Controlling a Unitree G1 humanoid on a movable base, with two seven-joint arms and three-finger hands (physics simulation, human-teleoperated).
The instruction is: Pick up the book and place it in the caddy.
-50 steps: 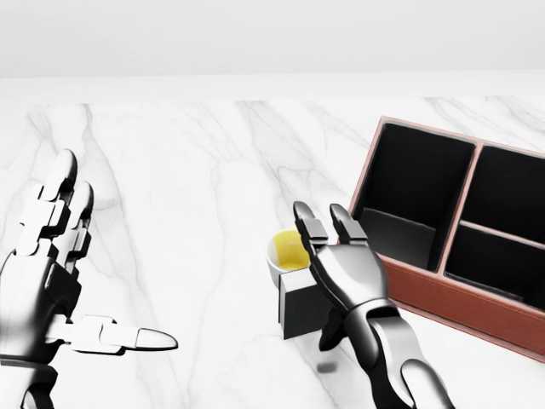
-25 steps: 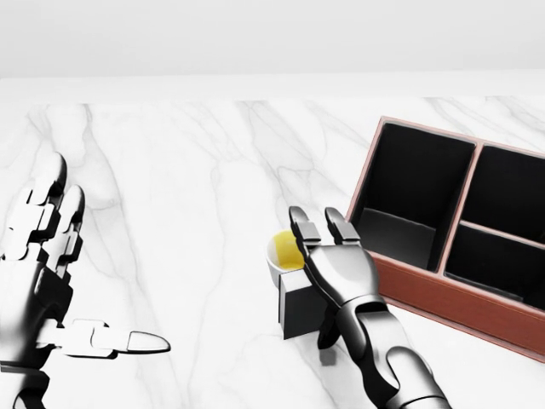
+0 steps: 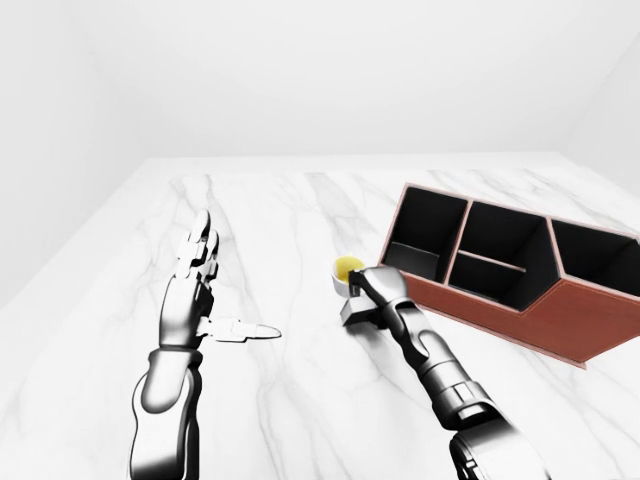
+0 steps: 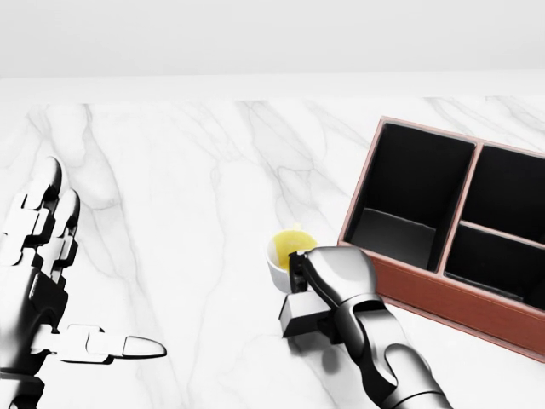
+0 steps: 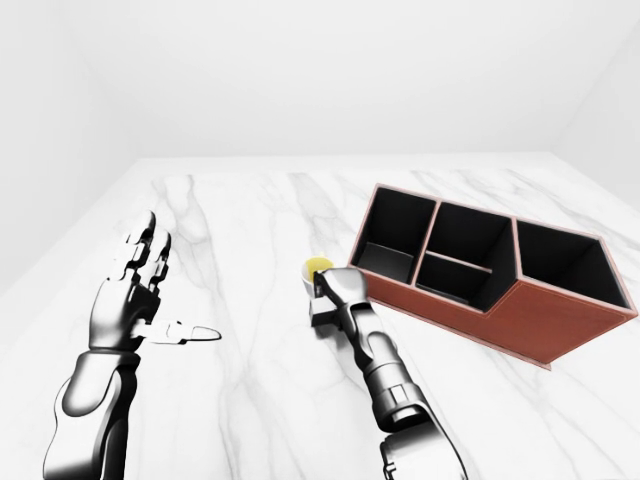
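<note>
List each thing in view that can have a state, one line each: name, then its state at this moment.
Right hand: fingers curled shut on the book.
Left hand: open, fingers spread, holding nothing.
Book: standing on the marble table, gripped from above, tilted slightly.
Cup: upright beside the book, yellow inside.
Caddy: upright; the compartment insides that show look empty.

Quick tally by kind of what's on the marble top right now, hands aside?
Book, grey-white, under the right hand: 1
Cup with yellow contents: 1
Caddy, reddish-brown with black compartments: 1
Total: 3
</note>
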